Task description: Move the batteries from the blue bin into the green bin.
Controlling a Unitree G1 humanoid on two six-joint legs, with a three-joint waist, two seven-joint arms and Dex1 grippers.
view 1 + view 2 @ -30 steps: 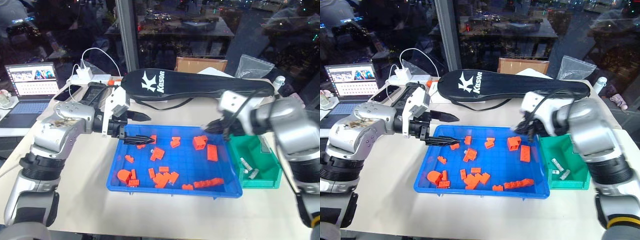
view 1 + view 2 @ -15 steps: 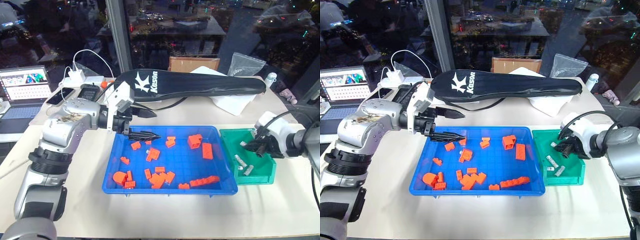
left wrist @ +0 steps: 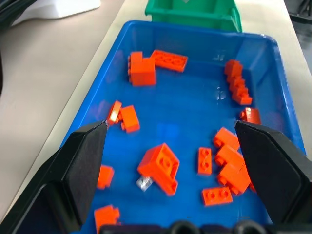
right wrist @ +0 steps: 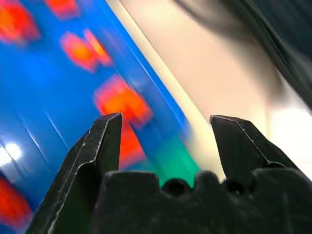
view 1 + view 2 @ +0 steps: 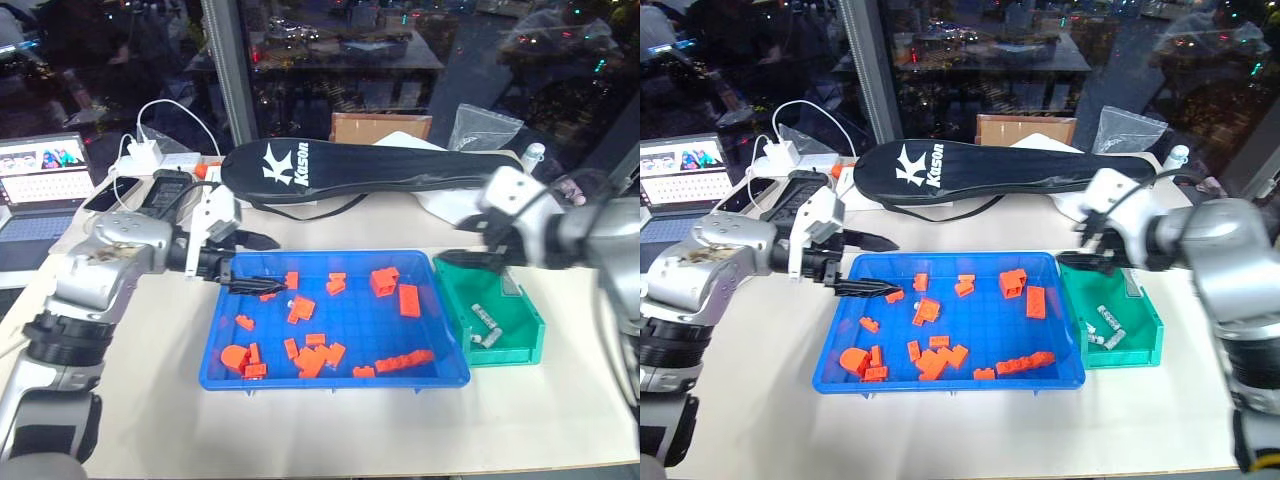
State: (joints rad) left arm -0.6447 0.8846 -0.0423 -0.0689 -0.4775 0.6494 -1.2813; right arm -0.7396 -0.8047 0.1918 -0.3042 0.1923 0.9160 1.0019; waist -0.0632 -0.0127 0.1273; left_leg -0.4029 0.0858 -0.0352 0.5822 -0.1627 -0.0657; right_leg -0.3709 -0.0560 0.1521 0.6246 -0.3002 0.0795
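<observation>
Most of the work looks done. The green bin [image 5: 520, 322] holds three batteries [image 5: 485, 329] lying loose on its floor, as far as can be counted from the head views. In the blue bin [image 5: 330, 375] one small silvery cylinder [image 3: 144, 182] lies beside an orange brick [image 3: 160, 164] near the left end of the tray; it is probably a battery left to move, though it is too small to be sure. The rest of the tray holds only scattered orange bricks.

The left gripper [image 5: 262, 284] hangs over the left end of the blue bin, its fingers spread wide and empty, with the silvery piece lying between and beyond them in the left wrist view. The right gripper [image 5: 470, 258] is over the edge where the blue and green bins meet, fingers apart and holding nothing.
</observation>
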